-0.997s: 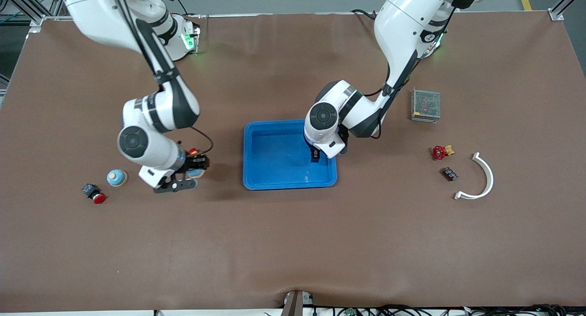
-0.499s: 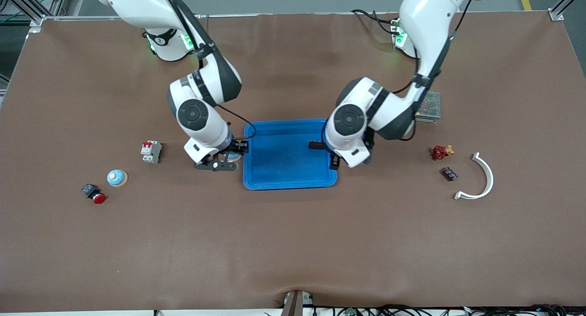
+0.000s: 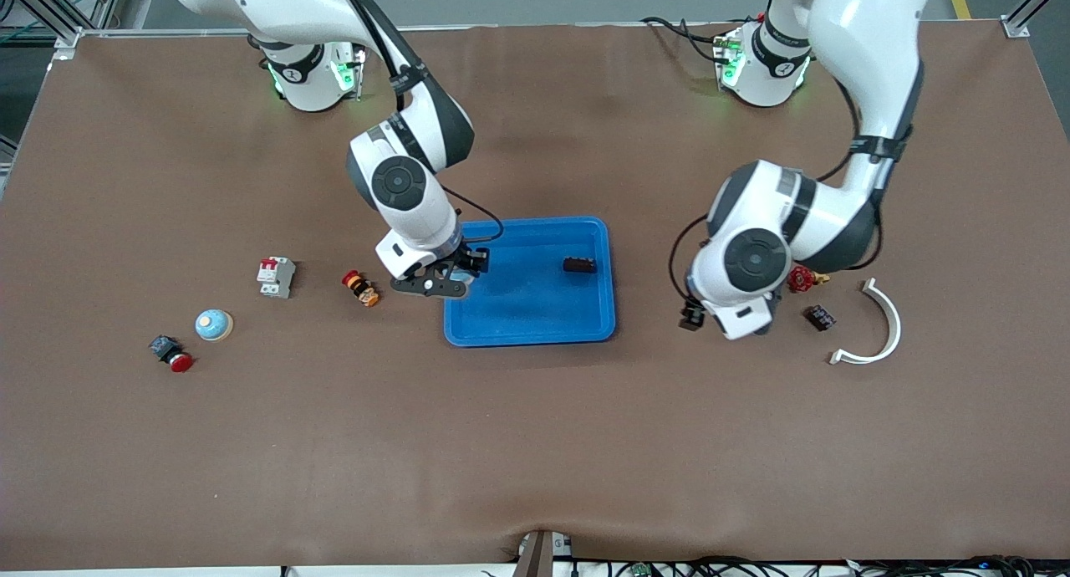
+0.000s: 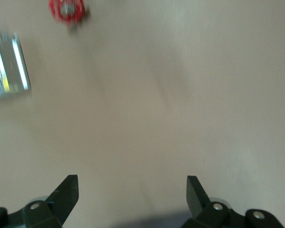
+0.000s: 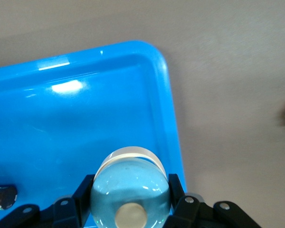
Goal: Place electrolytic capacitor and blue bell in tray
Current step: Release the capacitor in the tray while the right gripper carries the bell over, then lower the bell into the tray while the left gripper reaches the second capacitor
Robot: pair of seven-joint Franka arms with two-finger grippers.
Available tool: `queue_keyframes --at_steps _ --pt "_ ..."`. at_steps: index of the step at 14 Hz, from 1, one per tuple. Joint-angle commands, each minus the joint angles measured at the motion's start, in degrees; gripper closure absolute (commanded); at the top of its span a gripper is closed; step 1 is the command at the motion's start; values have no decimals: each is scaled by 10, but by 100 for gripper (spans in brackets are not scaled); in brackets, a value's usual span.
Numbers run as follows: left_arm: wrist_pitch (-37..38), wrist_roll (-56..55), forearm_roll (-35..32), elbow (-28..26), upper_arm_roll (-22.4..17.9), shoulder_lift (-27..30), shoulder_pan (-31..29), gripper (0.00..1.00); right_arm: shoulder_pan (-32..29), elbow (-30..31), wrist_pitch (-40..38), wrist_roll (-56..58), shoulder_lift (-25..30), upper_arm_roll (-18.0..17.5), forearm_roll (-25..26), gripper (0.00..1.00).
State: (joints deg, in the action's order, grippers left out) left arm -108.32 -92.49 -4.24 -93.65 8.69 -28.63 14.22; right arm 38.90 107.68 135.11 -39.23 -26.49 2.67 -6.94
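Note:
The bright blue tray (image 3: 528, 326) lies mid-table. In it, near the corner toward the left arm's base, rests a small dark part, the electrolytic capacitor (image 3: 579, 265). My right gripper (image 3: 451, 278) hangs over the tray's rim at the right arm's end, shut on a pale blue bell (image 5: 130, 190) with a tan knob; in the right wrist view the tray (image 5: 61, 118) lies under it. My left gripper (image 3: 692, 315) is open and holds nothing, over bare table between the tray and a red valve (image 3: 800, 278). In its wrist view the left gripper (image 4: 131, 184) has only mat between its fingers.
Toward the right arm's end lie a second blue bell (image 3: 213, 324), a red push button (image 3: 172, 353), a circuit breaker (image 3: 276, 276) and a small orange part (image 3: 361, 287). Toward the left arm's end lie a black part (image 3: 820, 317), a white curved piece (image 3: 882, 330) and a metal mesh box (image 4: 7, 64).
The right arm has carried the bell from the right arm's end to the tray's rim. The left gripper has left the tray, where the capacitor now lies, and moved toward the left arm's end.

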Motion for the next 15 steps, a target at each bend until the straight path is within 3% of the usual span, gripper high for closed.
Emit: queue_keyframes --at_steps 1,6,11,15 --pt "5 92 -21 -30 6 23 -58 0 20 7 35 -17 -18 7 -9 50" --pt "-44 206 -62 -65 7 14 -139 0 42 39 89 -17 -31 8 -8 50" --pt "-97 224 -96 -80 7 -10 -177 0 64 40 107 -18 -52 8 -6 49" --pt "-174 232 -113 -123 6 -19 -204 0 72 40 121 -18 -66 8 -6 49"
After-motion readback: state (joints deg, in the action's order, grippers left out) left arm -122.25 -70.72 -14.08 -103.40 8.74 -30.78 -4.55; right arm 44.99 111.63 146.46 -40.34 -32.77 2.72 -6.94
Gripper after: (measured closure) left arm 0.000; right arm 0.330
